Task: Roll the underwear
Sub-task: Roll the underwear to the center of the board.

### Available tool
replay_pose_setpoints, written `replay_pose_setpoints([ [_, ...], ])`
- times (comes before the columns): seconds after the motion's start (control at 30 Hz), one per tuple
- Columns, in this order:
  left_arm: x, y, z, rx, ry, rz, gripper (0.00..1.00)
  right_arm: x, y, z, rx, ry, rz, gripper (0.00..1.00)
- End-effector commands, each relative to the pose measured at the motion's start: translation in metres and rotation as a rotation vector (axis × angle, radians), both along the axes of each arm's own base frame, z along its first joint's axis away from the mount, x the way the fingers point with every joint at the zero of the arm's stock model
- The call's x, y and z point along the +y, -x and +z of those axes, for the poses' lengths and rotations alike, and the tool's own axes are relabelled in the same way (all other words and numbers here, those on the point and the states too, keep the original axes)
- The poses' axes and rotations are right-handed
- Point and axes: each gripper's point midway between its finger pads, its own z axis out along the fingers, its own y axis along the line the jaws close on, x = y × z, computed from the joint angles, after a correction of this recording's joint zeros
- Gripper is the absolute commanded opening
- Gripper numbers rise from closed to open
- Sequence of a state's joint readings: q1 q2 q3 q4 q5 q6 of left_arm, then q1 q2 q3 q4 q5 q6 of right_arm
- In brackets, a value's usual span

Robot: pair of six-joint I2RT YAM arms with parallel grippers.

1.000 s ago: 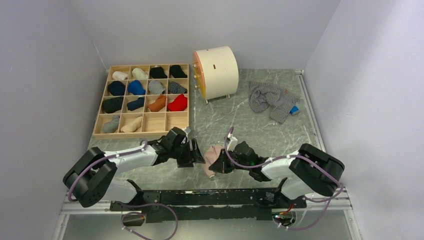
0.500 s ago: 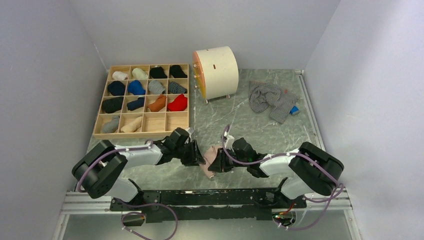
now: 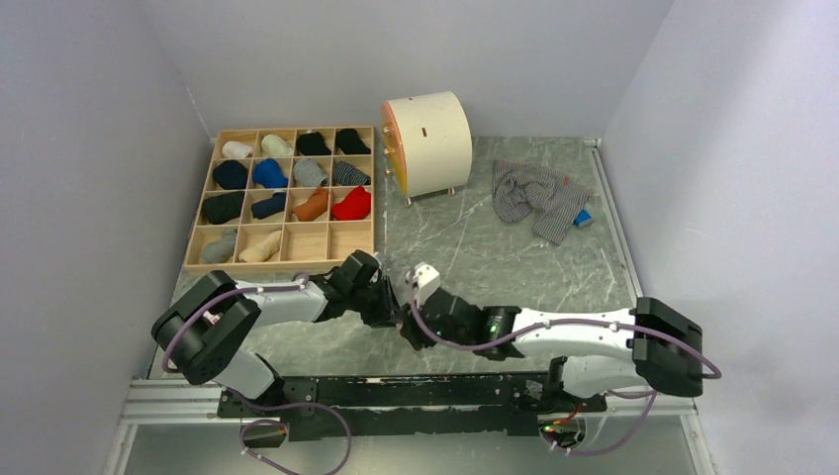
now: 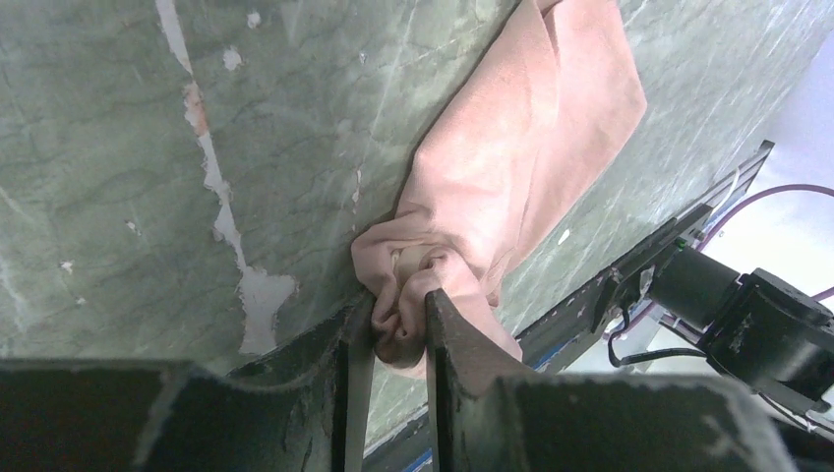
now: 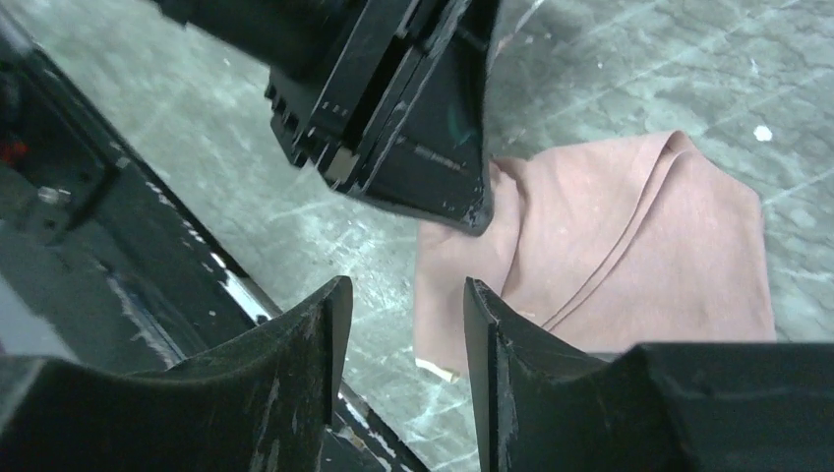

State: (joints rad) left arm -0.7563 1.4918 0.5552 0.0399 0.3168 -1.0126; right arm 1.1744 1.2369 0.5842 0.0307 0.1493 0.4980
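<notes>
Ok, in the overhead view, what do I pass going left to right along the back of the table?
First the tray → drum → striped underwear → blue block.

Bare green bench [image 3: 514, 267] lies open across the centre and right of the overhead view. A wooden tray [image 3: 287, 263] blocks the upper left, a cream drum [image 3: 427, 143] the upper centre, grey striped underwear [image 3: 534, 198] the upper right. The left arm [image 3: 282, 300] and right arm [image 3: 584, 336] crowd the lower centre around pink underwear [image 4: 531, 147].
</notes>
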Motion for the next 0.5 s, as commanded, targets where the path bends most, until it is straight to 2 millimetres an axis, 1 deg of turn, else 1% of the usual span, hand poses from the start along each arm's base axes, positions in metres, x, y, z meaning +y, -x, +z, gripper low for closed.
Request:
replay_pose_setpoints([
  [0.0,0.029,0.013,-0.036,0.062,-0.179,0.023,0.29,-0.022,-0.011,-0.009,-0.206,0.252,-0.121,0.49],
  [0.1,0.03,0.013,-0.035,0.057,-0.185,0.028,0.29,-0.015,-0.004,-0.018,-0.246,0.319,-0.107,0.49],
  [0.17,0.03,0.012,-0.034,0.057,-0.187,0.026,0.29,-0.009,0.0,-0.029,-0.261,0.359,-0.088,0.49],
  [0.27,0.03,0.012,-0.035,0.062,-0.191,0.025,0.29,-0.007,0.0,-0.04,-0.294,0.413,-0.094,0.46],
  [0.3,0.03,0.012,-0.035,0.063,-0.191,0.026,0.29,-0.006,0.001,-0.043,-0.301,0.429,-0.088,0.42],
  [0.33,0.03,0.012,-0.034,0.062,-0.192,0.024,0.29,-0.005,0.001,-0.045,-0.306,0.442,-0.086,0.36],
  [0.4,0.03,0.012,-0.033,0.06,-0.192,0.023,0.31,-0.005,0.003,-0.05,-0.295,0.45,-0.091,0.21],
  [0.43,0.029,0.012,-0.031,0.058,-0.191,0.022,0.34,-0.005,0.005,-0.054,-0.282,0.442,-0.077,0.17],
  [0.47,0.03,0.011,-0.03,0.054,-0.194,0.023,0.39,-0.003,0.008,-0.056,-0.262,0.419,-0.06,0.14],
])
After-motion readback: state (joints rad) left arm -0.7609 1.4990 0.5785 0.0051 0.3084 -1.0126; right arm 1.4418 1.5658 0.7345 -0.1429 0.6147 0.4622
